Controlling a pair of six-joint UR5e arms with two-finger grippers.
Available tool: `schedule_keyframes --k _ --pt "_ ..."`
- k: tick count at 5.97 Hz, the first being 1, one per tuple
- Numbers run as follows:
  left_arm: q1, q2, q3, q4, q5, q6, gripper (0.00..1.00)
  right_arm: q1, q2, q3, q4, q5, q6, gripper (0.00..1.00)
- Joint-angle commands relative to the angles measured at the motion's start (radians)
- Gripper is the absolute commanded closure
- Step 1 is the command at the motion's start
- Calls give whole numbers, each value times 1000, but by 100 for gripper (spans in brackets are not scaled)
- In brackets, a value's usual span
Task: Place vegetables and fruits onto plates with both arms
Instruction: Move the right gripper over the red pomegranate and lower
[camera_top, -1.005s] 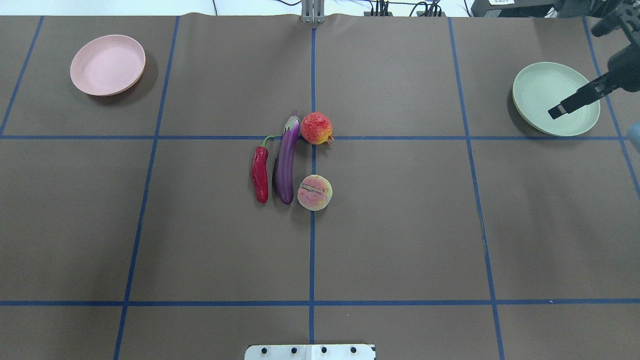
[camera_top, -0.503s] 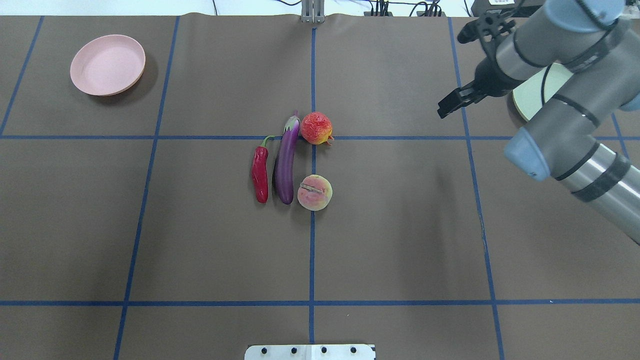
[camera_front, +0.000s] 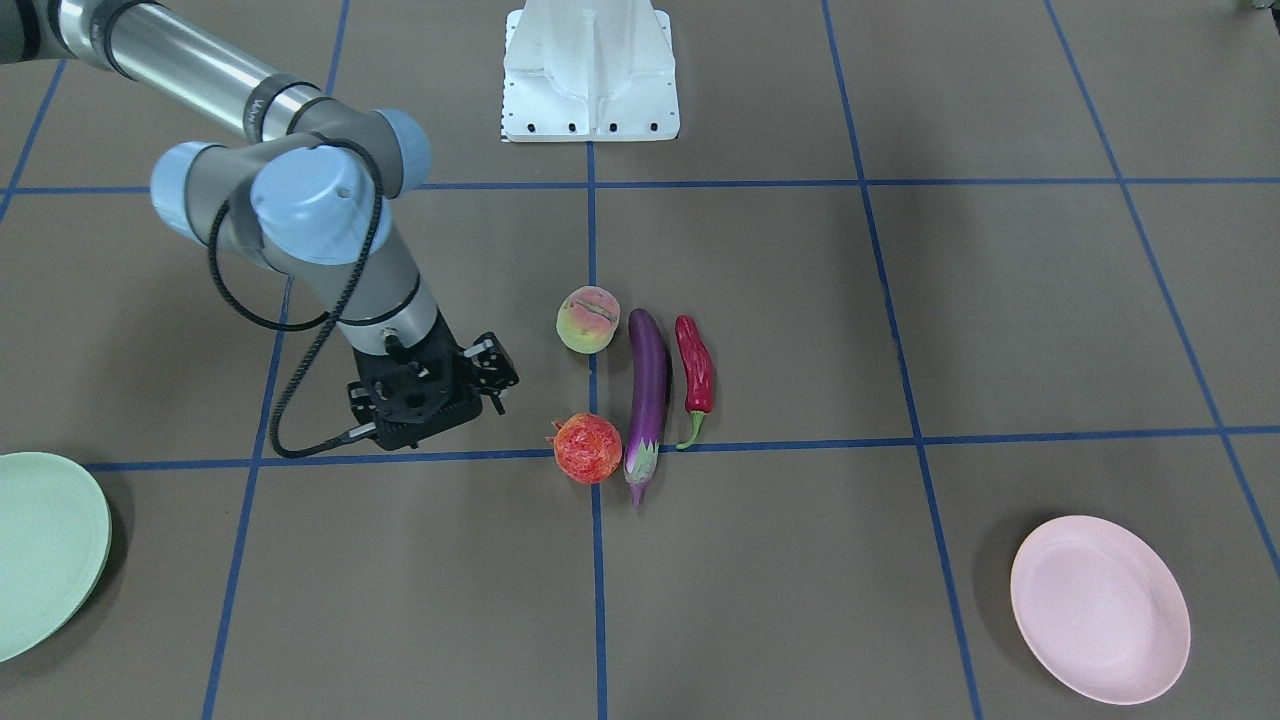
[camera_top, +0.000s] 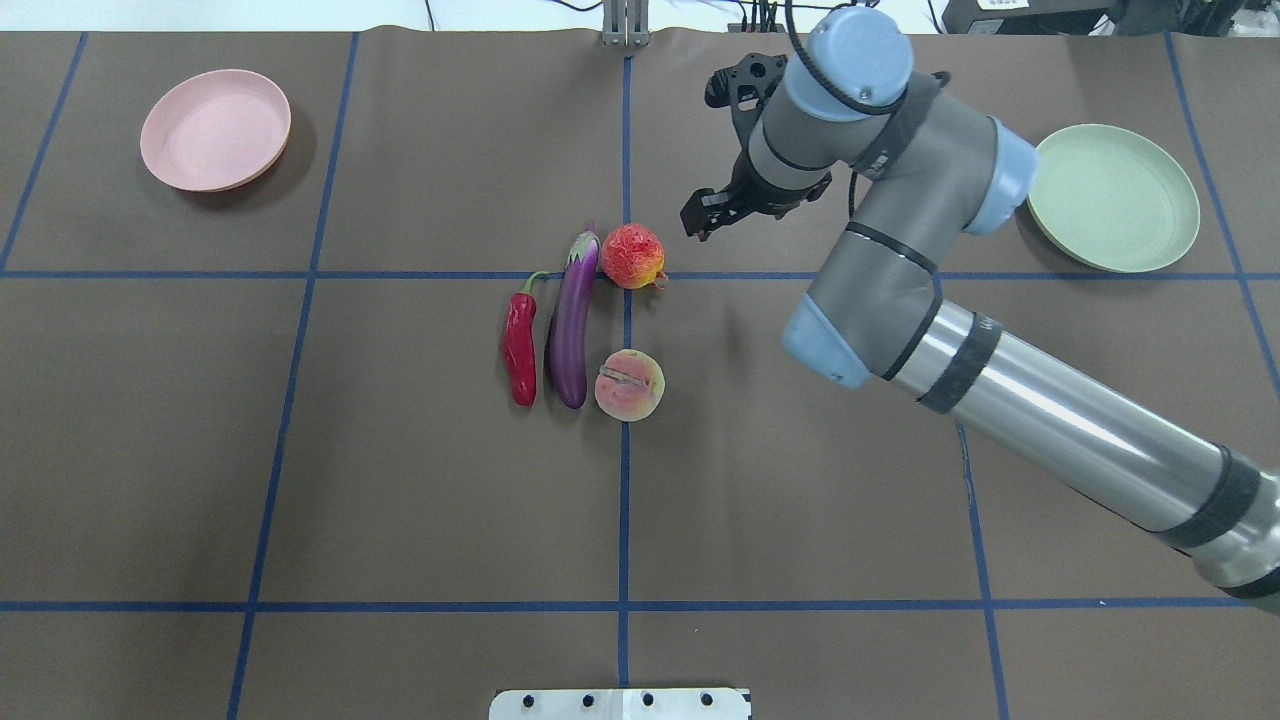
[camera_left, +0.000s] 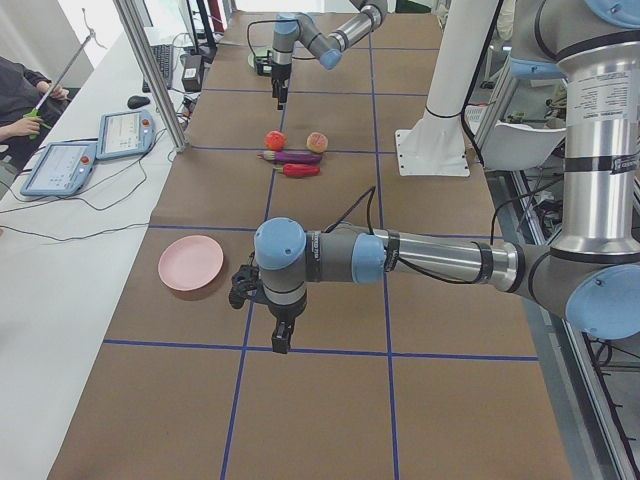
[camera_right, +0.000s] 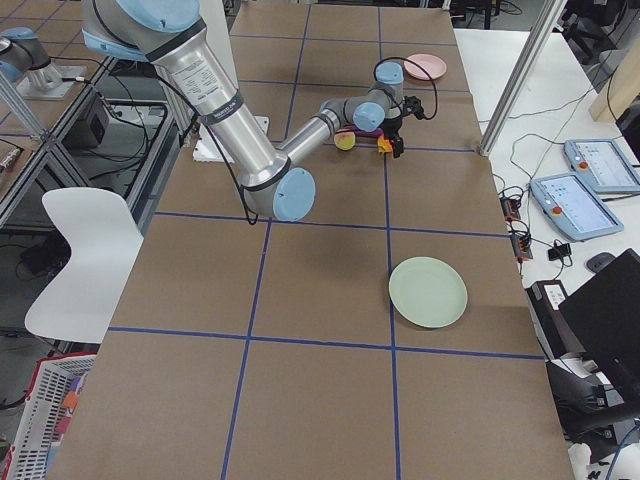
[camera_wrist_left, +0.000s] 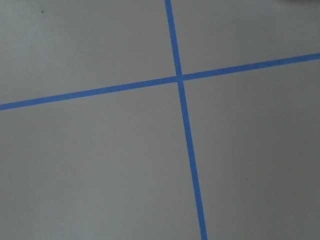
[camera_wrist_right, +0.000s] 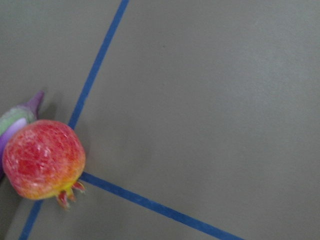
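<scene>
Round, mottled red-orange pomegranate (camera_top: 632, 256) with a spiky crown, mid-desk (camera_top: 400, 480), just beside the purple eggplant (camera_top: 572, 330); right gripper (camera_top: 698, 222) nearby, finger spacing unclear.

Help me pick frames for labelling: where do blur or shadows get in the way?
Right wrist view: the pomegranate looks soft and slightly blurred, near the left edge. Left wrist view: evenly lit, showing only tape lines. Overhead view: sharp, with a soft shadow beside the pink plate. Front-facing view: sharp, with a faint shadow beside the green plate.

The right arm (camera_top: 1050, 420) stretches far forward, right claw (camera_top: 698, 225) pointing down; the left claw (camera_left: 282, 340) hangs downward.
</scene>
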Motion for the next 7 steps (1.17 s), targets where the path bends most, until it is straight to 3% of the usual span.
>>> schedule_keyframes --k 1,3,4,7 --pt "2 0 1 0 0 0 0 -48 127 -130 -1 -77 86 0" --pt "7 2 1 0 0 0 0 -76 151 -163 -1 -125 100 1" --pt "8 2 1 0 0 0 0 -86 205 -235 -1 -139 106 1" --pt "10 2 1 0 0 0 0 -111 207 -268 2 -191 110 1"
